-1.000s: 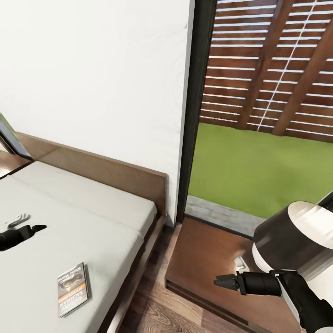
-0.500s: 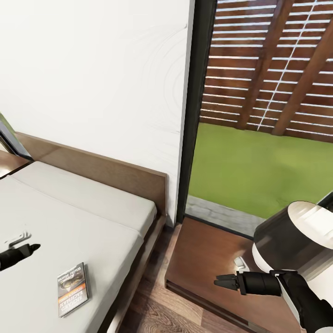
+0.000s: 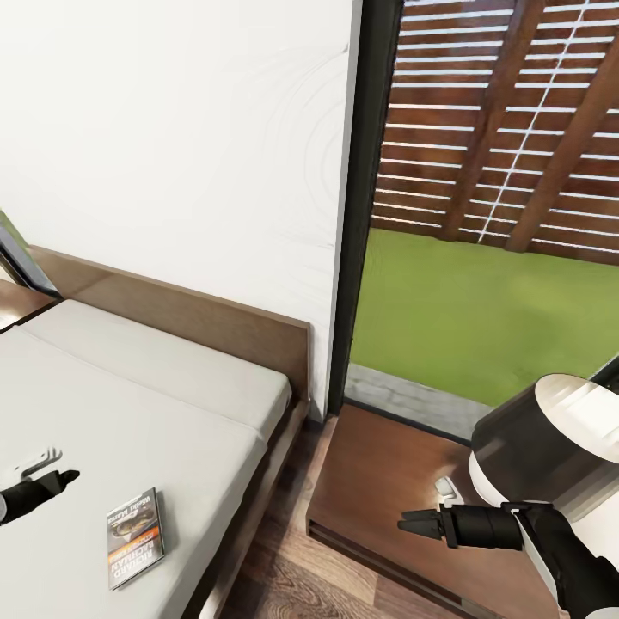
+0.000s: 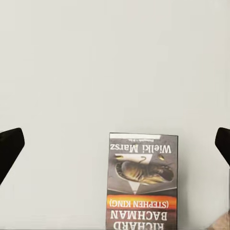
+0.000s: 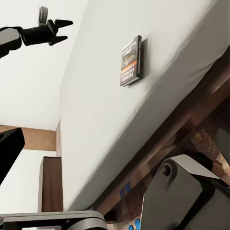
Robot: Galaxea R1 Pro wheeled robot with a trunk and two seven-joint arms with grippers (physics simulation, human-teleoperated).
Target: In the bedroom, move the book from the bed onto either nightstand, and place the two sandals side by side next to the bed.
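Note:
The book, a thin dark paperback with an orange band, lies flat on the off-white mattress of the bed, near its right edge. My left gripper hovers over the mattress just left of the book. In the left wrist view the book lies between and just beyond the widely spread fingers of my left gripper, which holds nothing. My right gripper hangs open and empty over the front edge of the reddish-brown nightstand. The right wrist view shows the book and my left gripper above the mattress.
The nightstand stands right of the bed by a tall dark-framed window, with a small white object on top. A strip of wood floor runs between bed and nightstand. Small bright blue patches show low by the bed frame, half hidden.
My left gripper has come down and forward over the mattress, ending closer to the book. The right arm and the book have not moved.

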